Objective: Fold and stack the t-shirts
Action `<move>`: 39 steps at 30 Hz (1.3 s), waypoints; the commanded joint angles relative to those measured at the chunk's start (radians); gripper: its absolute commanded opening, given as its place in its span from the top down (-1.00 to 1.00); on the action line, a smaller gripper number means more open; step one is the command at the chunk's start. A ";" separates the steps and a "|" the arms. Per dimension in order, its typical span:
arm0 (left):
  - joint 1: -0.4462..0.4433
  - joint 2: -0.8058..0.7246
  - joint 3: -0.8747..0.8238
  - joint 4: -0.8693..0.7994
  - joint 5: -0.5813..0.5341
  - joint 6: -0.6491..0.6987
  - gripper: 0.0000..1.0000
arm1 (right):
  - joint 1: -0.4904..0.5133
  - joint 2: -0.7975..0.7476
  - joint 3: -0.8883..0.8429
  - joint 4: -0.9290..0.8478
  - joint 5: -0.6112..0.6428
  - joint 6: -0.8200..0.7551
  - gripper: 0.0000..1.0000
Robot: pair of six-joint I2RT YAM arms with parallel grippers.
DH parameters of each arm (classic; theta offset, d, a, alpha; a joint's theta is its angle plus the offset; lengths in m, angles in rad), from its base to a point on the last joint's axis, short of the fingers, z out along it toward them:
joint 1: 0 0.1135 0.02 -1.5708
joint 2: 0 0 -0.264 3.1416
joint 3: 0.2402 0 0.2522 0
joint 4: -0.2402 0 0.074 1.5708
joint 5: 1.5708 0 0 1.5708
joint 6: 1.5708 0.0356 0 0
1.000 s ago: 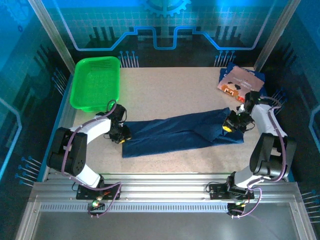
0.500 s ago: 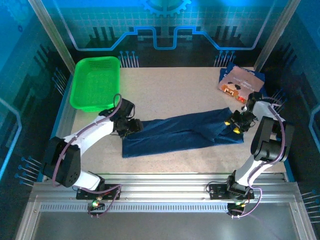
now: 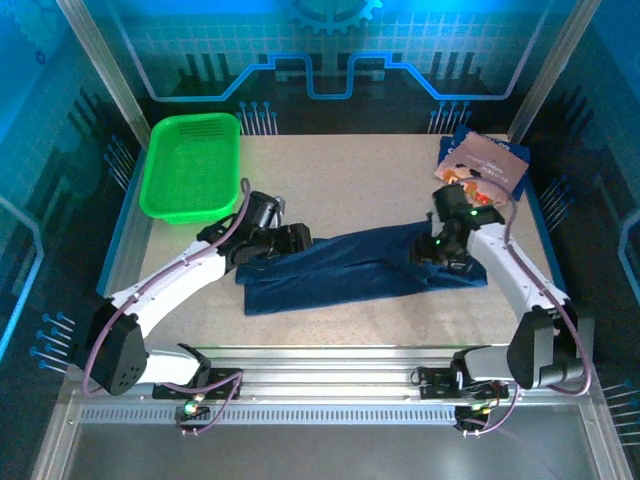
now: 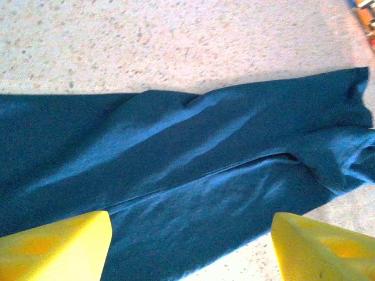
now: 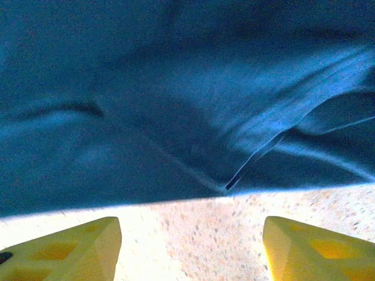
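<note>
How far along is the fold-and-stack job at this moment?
Done: two folded t-shirts lie stacked, the top one print-up, at the far right corner. In hand: the third t-shirt is a long navy strip mid-table, with the left gripper and right gripper open over its ends. Left: fold it shorter and stack it on the first two.

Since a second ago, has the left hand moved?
Yes. The left hand slid right, away from the green basket, farther along the navy t-shirt.
</note>
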State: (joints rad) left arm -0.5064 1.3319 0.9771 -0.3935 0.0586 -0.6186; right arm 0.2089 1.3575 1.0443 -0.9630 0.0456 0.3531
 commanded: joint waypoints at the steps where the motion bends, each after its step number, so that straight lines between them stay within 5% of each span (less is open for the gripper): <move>1: -0.008 -0.046 -0.018 0.038 0.008 0.047 -0.48 | 0.044 0.068 -0.058 -0.016 0.072 -0.021 -0.23; 16: 0.000 -0.105 -0.072 -0.016 -0.054 0.036 -0.48 | 0.096 0.348 0.061 0.007 0.168 -0.103 0.01; 25: 0.021 -0.107 -0.069 -0.042 -0.076 0.055 -0.48 | 0.112 0.396 0.174 -0.052 0.144 -0.106 1.00; 32: 0.027 -0.100 -0.094 -0.029 -0.073 0.057 -0.47 | 0.147 0.313 0.149 -0.092 -0.101 -0.048 1.00; 39: 0.026 -0.052 -0.107 -0.001 -0.038 0.046 -0.46 | 0.200 0.386 0.111 -0.051 -0.184 0.022 1.00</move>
State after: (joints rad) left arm -0.4870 1.2556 0.8825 -0.4126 -0.0029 -0.5770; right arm 0.3817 1.6985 1.1690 -1.0100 -0.0605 0.3321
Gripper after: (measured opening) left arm 0.729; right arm 0.064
